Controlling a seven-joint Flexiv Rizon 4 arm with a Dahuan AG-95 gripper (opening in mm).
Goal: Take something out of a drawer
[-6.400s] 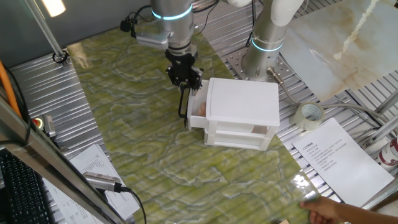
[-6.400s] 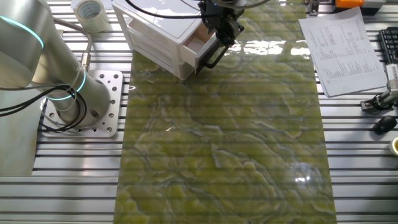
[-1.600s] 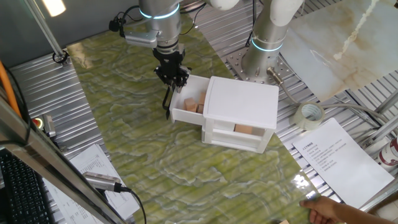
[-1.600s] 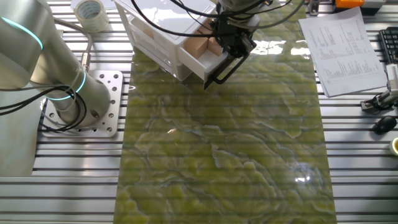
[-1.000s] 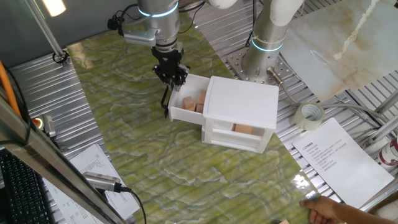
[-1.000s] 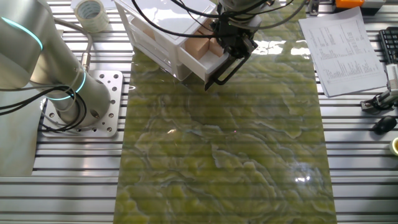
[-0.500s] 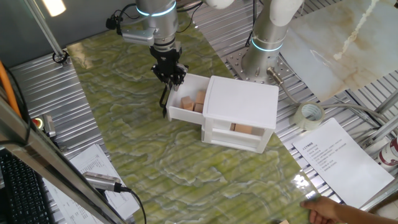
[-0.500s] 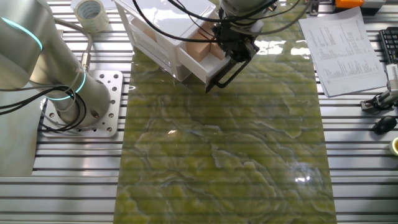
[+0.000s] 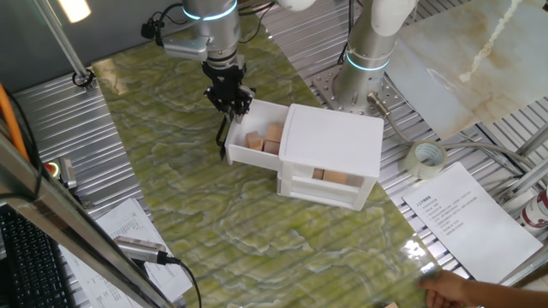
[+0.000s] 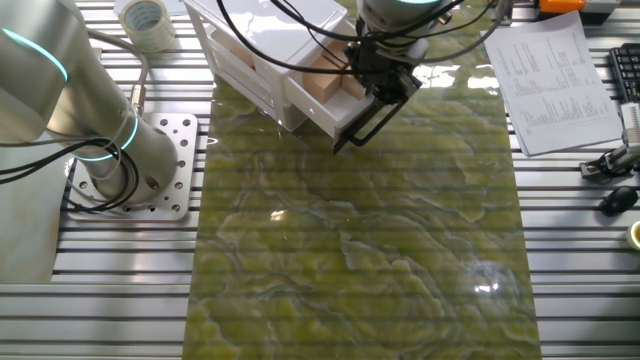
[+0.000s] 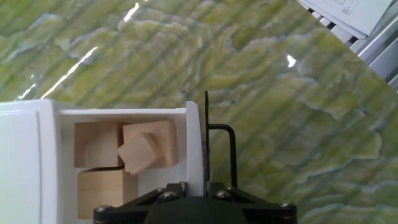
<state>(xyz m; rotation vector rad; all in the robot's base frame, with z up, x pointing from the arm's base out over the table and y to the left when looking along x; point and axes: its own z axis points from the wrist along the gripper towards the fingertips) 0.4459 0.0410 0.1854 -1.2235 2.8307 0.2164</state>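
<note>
The white drawer stands pulled out of the top of the small white cabinet. Several light-brown wooden cubes lie inside it. The hand view shows four of those cubes behind the drawer's front wall. My gripper hangs over the drawer's front end, shut on the drawer's front wall. From the other side, the gripper sits above the handle at the drawer front. The handle runs just right of the front wall, with the gripper at the bottom edge.
A lower drawer of the cabinet also shows cubes. A tape roll and a printed sheet lie right of the cabinet. A second arm's base stands on the metal table. A person's hand shows at the bottom right.
The gripper has moved away from the cabinet with the drawer's front wall in it. The drawer has slid further out and more of the cubes show.
</note>
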